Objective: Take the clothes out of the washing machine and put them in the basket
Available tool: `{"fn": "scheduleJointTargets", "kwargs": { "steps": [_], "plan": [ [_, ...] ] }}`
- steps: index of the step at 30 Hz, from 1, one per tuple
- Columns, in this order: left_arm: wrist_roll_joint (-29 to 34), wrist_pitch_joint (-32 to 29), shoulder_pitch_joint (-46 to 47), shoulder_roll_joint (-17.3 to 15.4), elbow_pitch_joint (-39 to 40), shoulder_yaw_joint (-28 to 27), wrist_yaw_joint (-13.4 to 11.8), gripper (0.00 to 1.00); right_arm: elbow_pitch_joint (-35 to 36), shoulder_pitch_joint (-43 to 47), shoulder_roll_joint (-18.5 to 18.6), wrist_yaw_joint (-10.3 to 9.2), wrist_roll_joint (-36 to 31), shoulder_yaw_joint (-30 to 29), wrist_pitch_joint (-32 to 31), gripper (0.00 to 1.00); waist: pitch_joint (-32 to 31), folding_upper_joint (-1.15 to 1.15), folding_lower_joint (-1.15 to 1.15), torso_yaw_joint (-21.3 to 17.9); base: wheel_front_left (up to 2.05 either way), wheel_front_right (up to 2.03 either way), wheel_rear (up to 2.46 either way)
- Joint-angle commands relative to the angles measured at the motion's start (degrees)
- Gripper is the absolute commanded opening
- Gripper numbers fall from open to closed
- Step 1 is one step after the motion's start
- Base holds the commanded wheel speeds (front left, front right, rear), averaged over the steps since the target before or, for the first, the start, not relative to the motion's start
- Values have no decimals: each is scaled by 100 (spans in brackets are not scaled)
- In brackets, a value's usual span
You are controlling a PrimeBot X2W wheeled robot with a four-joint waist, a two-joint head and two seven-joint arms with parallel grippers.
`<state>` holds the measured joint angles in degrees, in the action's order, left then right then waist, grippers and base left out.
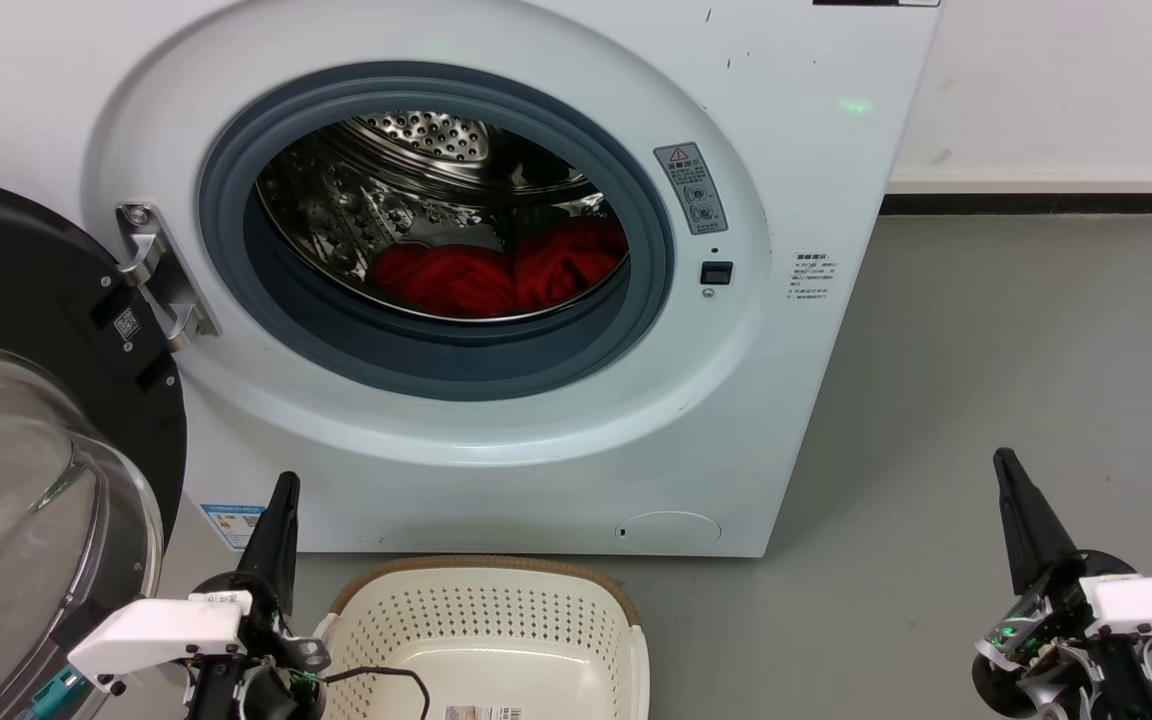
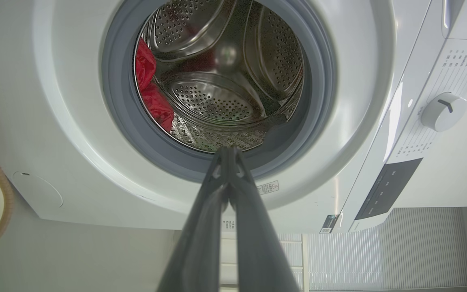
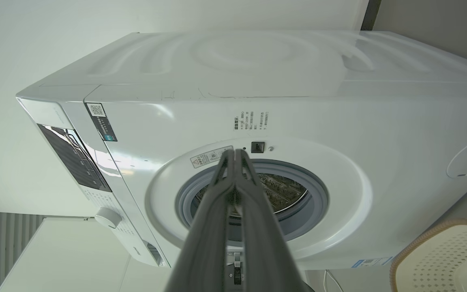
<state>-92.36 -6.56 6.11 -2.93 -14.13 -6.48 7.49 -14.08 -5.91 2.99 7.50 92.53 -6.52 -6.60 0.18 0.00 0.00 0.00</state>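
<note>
Red clothes (image 1: 496, 272) deep in the washing machine (image 1: 786, 400) at 12 o'clock.
Left gripper (image 1: 285, 485) and right gripper (image 1: 1002, 460), clenched empty, may hit its grey rim (image 1: 436, 375).

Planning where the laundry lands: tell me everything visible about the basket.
The basket is cream-white perforated plastic with a brown woven-look rim and a barcode sticker inside. It stands upright on the grey floor, close before the washing machine, below the open porthole; its visible part holds nothing.
</note>
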Motion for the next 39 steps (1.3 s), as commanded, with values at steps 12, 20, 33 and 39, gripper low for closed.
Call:
{"fn": "scheduleJointTargets", "kwargs": {
  "steps": [12,20,33,39],
  "plan": [
    [164,213,-217,15,-71,71,-1,100,-102,200,-5,-1,-110,64,205,100,7,0,0,-7,0,0,0],
    [560,433,-257,13,3,-48,-1,100,-156,204,-4,-1,-609,-28,425,100,15,0,0,-17,0,0,0],
    [1755,749,-217,11,260,-477,-6,100,228,140,-3,-1,-2456,-298,743,100,39,0,0,-36,0,0,0],
    [2338,879,-179,10,627,-600,-82,100,743,139,-2,-1,-3622,-259,877,100,64,0,0,-45,0,0,0]
  ]
}}
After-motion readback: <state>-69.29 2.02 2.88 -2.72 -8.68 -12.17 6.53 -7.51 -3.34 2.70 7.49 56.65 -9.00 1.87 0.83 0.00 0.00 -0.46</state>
